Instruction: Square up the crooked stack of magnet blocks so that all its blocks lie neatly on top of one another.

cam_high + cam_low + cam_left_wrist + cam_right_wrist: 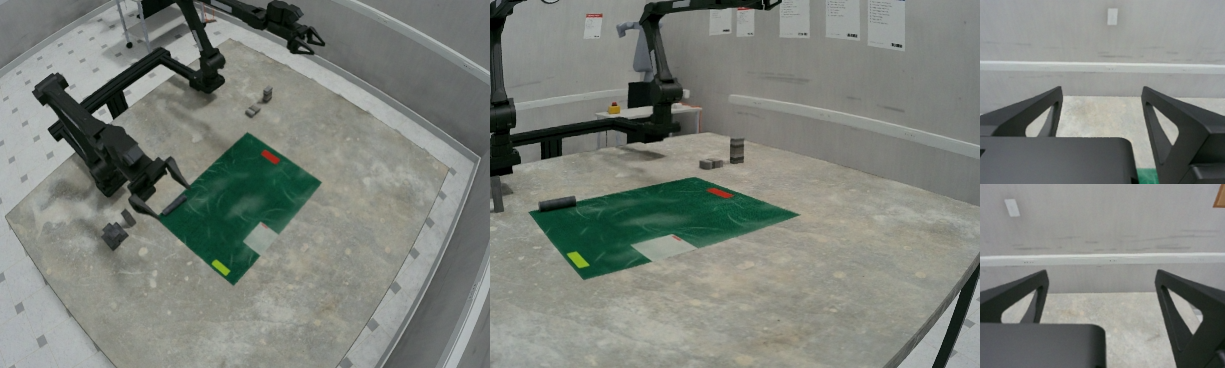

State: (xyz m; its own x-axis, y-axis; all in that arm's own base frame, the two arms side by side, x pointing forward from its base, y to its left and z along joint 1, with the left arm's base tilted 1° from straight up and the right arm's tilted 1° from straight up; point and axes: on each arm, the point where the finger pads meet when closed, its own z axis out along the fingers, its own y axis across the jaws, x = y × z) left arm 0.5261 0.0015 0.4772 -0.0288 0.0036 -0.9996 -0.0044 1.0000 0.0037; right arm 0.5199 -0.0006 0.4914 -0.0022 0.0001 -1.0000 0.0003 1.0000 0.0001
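The stack of grey magnet blocks (267,94) (737,151) stands upright beyond the mat, its sides nearly even; small offsets are too fine to tell. A low group of grey blocks (252,110) (711,163) lies close beside it on the table. My left gripper (318,49) (1102,92) is open and empty, raised high and away from the stack, facing the wall. My right gripper (174,202) (1102,275) is open and empty, on the other side of the mat, far from the stack. Neither wrist view shows the stack.
A green mat (215,210) (615,220) lies mid-table with a pale square (261,238) (664,247) at its edge. A dark cylinder (174,205) (557,203) lies at its opposite edge. A grey block (128,218) and a dark cross-shaped object (115,235) are near the right arm.
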